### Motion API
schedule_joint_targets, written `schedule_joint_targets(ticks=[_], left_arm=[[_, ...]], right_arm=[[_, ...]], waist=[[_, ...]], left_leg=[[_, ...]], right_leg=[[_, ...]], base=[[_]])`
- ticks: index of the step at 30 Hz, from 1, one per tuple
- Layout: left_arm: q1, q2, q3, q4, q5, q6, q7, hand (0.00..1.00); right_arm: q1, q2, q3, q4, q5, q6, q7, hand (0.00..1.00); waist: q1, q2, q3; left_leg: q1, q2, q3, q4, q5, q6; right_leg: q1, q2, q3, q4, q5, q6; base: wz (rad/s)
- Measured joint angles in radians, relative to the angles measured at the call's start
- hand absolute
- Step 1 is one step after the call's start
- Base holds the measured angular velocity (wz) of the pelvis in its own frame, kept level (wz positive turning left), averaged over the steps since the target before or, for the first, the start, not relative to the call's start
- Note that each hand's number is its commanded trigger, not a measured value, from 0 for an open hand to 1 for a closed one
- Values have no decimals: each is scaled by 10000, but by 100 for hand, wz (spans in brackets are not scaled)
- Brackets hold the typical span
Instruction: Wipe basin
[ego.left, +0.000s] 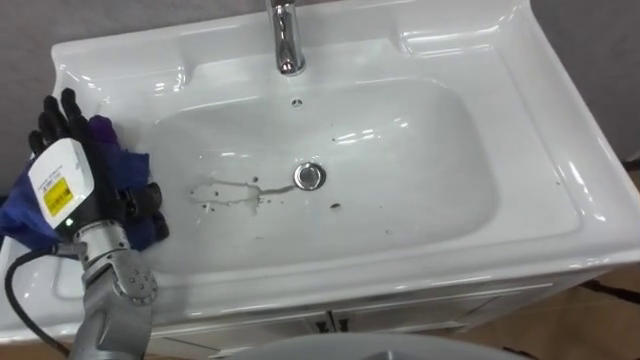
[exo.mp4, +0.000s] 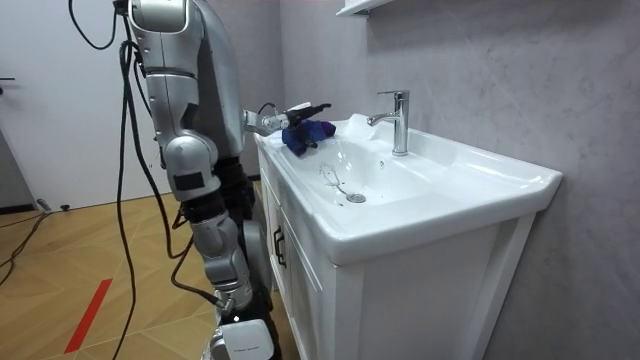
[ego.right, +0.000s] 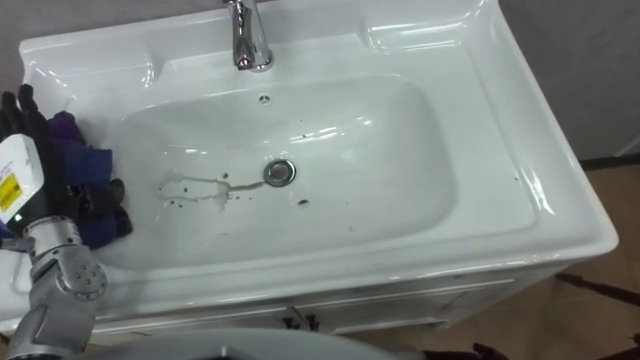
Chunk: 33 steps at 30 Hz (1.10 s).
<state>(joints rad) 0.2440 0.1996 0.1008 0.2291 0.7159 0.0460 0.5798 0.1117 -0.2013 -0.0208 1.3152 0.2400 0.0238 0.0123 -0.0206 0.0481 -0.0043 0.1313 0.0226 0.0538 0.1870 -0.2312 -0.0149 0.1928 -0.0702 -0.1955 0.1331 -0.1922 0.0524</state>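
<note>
A white basin (ego.left: 520, 90) lies below me, with a chrome drain (ego.left: 309, 177) in the middle of its bowl. A greyish dirt smear (ego.left: 235, 193) runs left from the drain, and small dark specks (ego.left: 335, 207) dot the bowl floor to its right. A dark blue cloth (ego.left: 125, 165) is bunched on the basin's left rim. My left hand (ego.left: 100, 190) lies on top of it, long fingers pointing toward the back rim and thumb stretched out to the right over the cloth. In the room view the left hand (exo.mp4: 300, 108) rests on the cloth (exo.mp4: 305, 133) at the far end of the basin.
A chrome faucet (ego.left: 288, 35) stands at the middle of the back rim, with a small overflow hole (ego.left: 296, 102) below it. The basin tops a white cabinet (exo.mp4: 300, 290). I stand at the cabinet's front. Wooden floor shows to the right.
</note>
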Motion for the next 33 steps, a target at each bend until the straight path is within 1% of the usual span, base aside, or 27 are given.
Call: schedule_joint_targets(ticks=[3,6,8,12,13,16,21,22,26,30,33], left_arm=[[32,-5,-11,100,-83,53,23,0],[84,-67,-15,347,-83,218,27,0],[135,-110,-16,365,-89,217,33,0],[172,-138,-39,722,-315,103,122,0],[150,-142,-64,1017,-407,-22,184,0],[130,-141,-61,1325,-491,-120,177,0],[112,-140,46,1383,-484,-115,176,0],[130,-141,66,1359,-480,-113,166,0],[189,-142,141,1240,-479,-113,137,0],[135,-144,132,1236,-506,-112,-5,0],[128,-144,131,1341,-591,-106,-34,0]], right_arm=[[43,4,8,-56,191,30,-30,0],[59,-11,3,-118,190,205,-67,0],[68,-15,3,-134,188,219,-100,0],[59,-81,2,-127,161,223,-127,0],[60,-119,-9,-89,162,218,-127,0],[72,-173,-14,-48,161,222,-126,0],[64,-173,-14,-104,150,473,-161,0],[62,-173,-14,-121,77,572,-192,0],[69,-173,-11,-126,-306,716,-240,0],[106,-177,-6,-124,-571,947,-244,0],[109,-174,-14,-125,-589,1028,-336,0]], waist=[[9,21,-13],[8,72,-43],[11,77,-48],[12,107,-38],[-1,145,-59],[-1,205,-81],[27,166,-86],[30,151,-88],[84,91,-109],[247,19,-146],[287,32,-141]], left_leg=[[-9,-1,1,-9,0,0],[-8,-1,2,-13,0,0],[-7,-1,-1,-14,0,0],[18,-3,-10,-11,0,0],[34,-2,0,-15,0,0],[58,2,12,-45,24,-23],[152,2,103,-195,87,-38],[156,2,108,-194,91,-42],[201,4,114,-189,104,-47],[257,8,120,-195,105,-46],[389,17,218,-234,105,-46]], right_leg=[[5,0,8,5,0,0],[-6,2,10,6,0,0],[-4,2,6,6,0,0],[-5,2,-10,8,0,0],[-5,2,-8,9,0,0],[-4,5,-8,12,0,0],[-12,-1,2,-6,-20,-25],[-15,-1,4,-8,-25,-33],[-15,0,4,-4,-32,-42],[18,2,9,17,-32,-43],[147,7,81,22,-32,-43]], base=[[0],[0],[0],[0],[0],[0],[-5],[-4],[0],[-1],[-7]])
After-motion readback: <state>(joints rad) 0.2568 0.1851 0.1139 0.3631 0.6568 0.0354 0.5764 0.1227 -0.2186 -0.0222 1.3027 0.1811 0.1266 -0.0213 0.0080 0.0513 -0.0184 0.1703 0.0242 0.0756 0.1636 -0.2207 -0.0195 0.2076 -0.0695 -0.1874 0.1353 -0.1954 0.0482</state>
